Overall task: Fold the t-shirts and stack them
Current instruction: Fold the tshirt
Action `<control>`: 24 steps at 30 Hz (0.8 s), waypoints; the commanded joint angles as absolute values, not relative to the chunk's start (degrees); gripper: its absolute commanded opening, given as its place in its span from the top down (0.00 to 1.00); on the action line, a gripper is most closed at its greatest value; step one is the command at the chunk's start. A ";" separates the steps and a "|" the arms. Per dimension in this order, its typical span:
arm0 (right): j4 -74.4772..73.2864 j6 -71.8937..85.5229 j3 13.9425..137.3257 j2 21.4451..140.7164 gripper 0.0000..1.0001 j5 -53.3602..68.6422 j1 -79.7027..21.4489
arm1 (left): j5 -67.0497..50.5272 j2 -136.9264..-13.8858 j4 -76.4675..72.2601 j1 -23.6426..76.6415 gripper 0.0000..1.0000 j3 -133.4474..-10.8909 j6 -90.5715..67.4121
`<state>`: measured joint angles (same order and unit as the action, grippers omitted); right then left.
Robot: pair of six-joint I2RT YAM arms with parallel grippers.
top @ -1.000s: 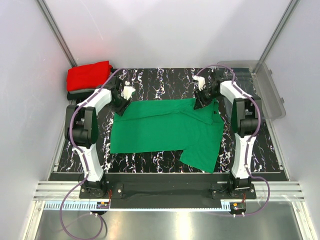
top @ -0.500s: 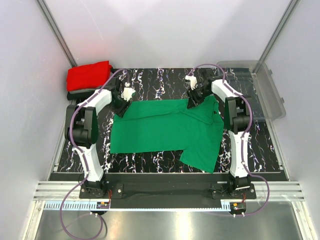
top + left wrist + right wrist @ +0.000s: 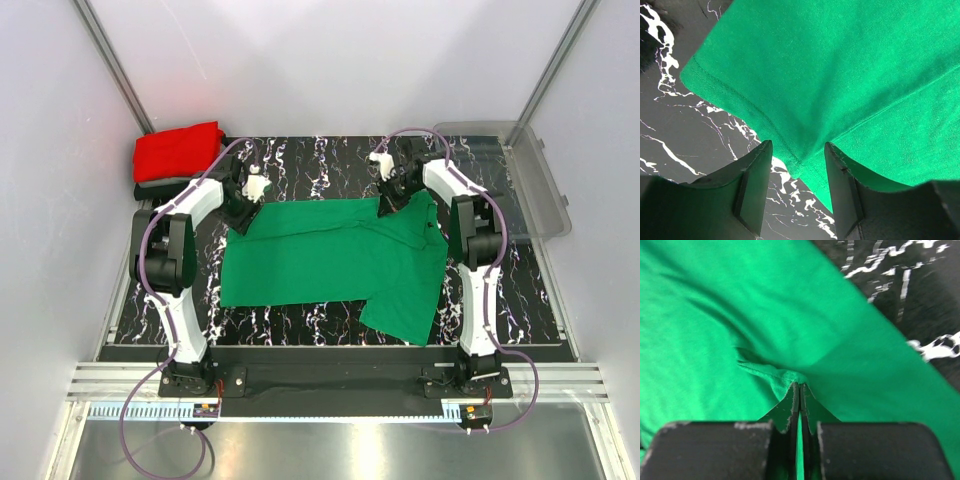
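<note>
A bright green t-shirt [image 3: 330, 262] lies spread on the black marbled table [image 3: 300, 320], with its right part rumpled and one flap hanging toward the near edge. My left gripper [image 3: 243, 211] is at the shirt's far left corner. In the left wrist view it [image 3: 798, 150] stands open, its fingers [image 3: 757, 180] on either side of the hemmed corner of the green t-shirt [image 3: 840, 75]. My right gripper [image 3: 391, 204] is at the shirt's far edge on the right. In the right wrist view it [image 3: 800, 388] is shut on a pinched fold of the green t-shirt [image 3: 730, 315].
A folded red t-shirt [image 3: 177, 150] rests on a dark folded one [image 3: 149, 189] at the table's far left corner. A clear plastic bin [image 3: 530, 175] stands at the far right. White walls enclose the table on three sides.
My right gripper moved a little to the left along the shirt's far edge and closed on a fold of green fabric. The left gripper has stayed where it was, still open.
</note>
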<state>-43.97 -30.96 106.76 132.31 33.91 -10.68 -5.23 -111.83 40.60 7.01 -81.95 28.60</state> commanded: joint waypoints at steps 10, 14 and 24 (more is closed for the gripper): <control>-41.84 -27.33 91.33 113.47 0.66 27.52 -26.00 | -7.12 -109.07 38.58 6.94 0.50 -82.27 29.00; -41.40 -28.38 88.33 110.48 0.66 22.08 -26.28 | -6.68 -108.55 38.58 6.94 0.50 -82.27 29.79; -40.87 -29.97 101.42 119.51 0.69 19.86 -13.45 | -6.24 -108.19 39.20 7.03 0.49 -82.97 28.13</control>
<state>-42.39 -28.75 97.12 116.38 21.50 -14.22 -5.65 -111.81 40.23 7.01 -81.95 29.23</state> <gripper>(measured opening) 0.315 0.507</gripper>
